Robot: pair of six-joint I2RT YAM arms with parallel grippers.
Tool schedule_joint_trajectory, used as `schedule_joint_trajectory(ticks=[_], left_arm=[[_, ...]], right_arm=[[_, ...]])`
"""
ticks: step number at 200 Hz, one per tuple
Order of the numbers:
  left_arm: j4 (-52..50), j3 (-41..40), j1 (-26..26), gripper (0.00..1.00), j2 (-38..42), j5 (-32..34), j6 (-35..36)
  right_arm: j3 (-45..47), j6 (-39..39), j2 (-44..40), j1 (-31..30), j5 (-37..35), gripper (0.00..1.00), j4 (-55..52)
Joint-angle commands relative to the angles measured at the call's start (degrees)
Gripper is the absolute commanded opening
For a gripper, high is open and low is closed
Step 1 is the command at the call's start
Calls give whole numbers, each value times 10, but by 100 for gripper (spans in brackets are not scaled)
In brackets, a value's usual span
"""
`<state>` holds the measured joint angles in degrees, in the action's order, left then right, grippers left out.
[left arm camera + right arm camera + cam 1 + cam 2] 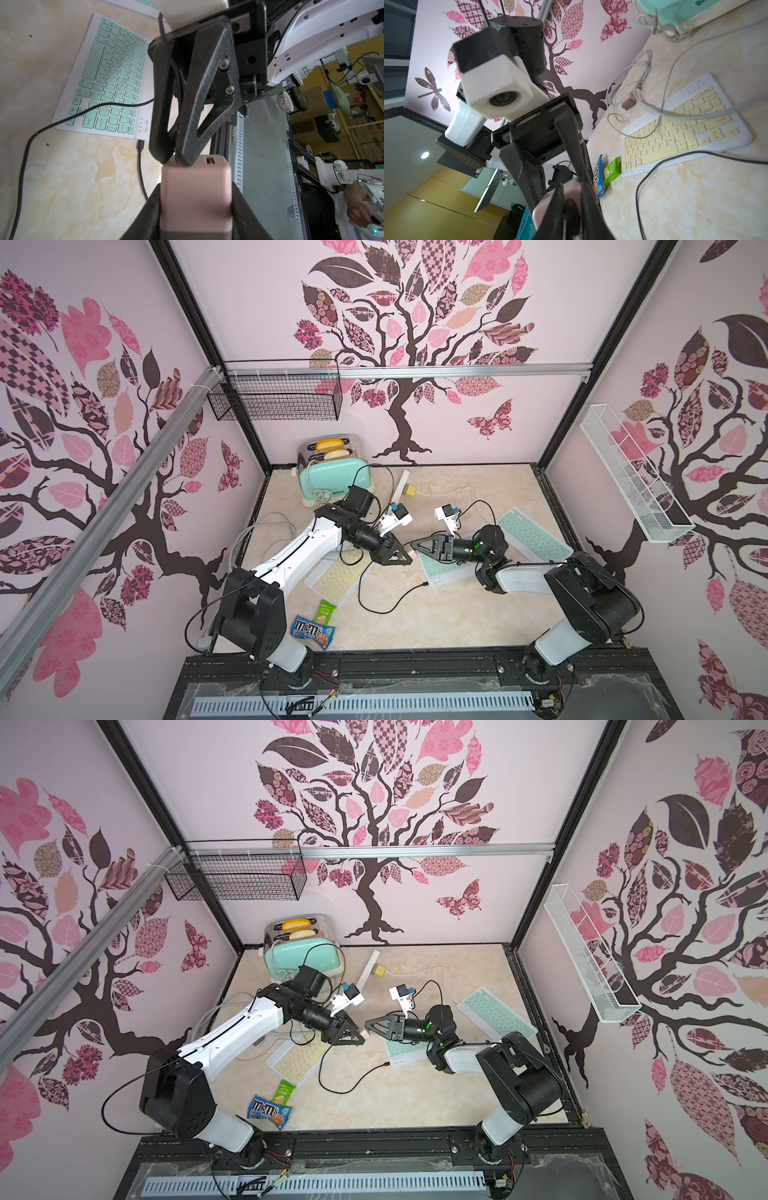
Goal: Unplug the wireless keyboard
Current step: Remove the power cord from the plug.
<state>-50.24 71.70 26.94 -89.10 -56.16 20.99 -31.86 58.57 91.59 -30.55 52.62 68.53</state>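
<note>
The mint-green wireless keyboard [442, 572] [108, 79] lies flat, partly under my right arm. A black cable [376, 608] loops over the table. Its small plug [140, 144] is inserted in the keyboard's edge. My left gripper [404, 556] [195, 197] is shut on a pink charger block [196, 193] [366, 1036], held above the table. My right gripper [414, 545] [572, 199] meets it tip to tip, fingers closing on the cable's black plug [571, 209] at the charger's face.
A yellow keyboard [336, 578] lies under my left arm and another mint keyboard [536, 535] at the right. A mint toaster [332, 479], white cables [257, 531] and a power strip with a yellow adapter [410, 490] are behind. Snack packets [313, 630] lie in front.
</note>
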Motion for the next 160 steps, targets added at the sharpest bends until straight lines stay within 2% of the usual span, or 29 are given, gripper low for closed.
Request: schedule_joint_trajectory(ticks=[1,16,28,33,39,53,76,88,97,103,131,146,160], left_arm=[[2,20,1,0,-12,-40,12],[9,20,-2,0,-15,-36,5],[22,18,-6,0,-15,-32,-8],[30,16,-6,4,-14,-29,-16],[40,13,-8,13,-12,-26,-24],[67,7,-12,44,-10,-7,-53],[83,7,-13,64,1,31,-70],[97,2,-13,74,16,74,-77],[109,-6,-12,87,28,112,-82],[122,-14,-11,91,40,144,-89],[151,-39,20,96,86,268,-75],[142,-40,45,93,92,330,-58],[122,-34,58,89,84,355,-43]], right_arm=[[-2,23,9,-15,-15,7,24],[-1,35,9,-15,-25,0,17],[-1,42,5,-15,-32,0,7],[1,44,2,-15,-35,0,4],[2,46,-2,-15,-37,0,0],[0,40,-15,-15,-46,0,-39],[-16,6,-48,-15,-69,0,-175],[-31,-11,-66,-15,-92,0,-272],[-41,-16,-75,-15,-106,0,-327],[-48,-16,-77,-15,-115,0,-357],[-76,-2,-64,-15,-125,0,-424],[-82,15,-58,-15,-127,0,-424],[-86,23,-55,-15,-133,0,-424]])
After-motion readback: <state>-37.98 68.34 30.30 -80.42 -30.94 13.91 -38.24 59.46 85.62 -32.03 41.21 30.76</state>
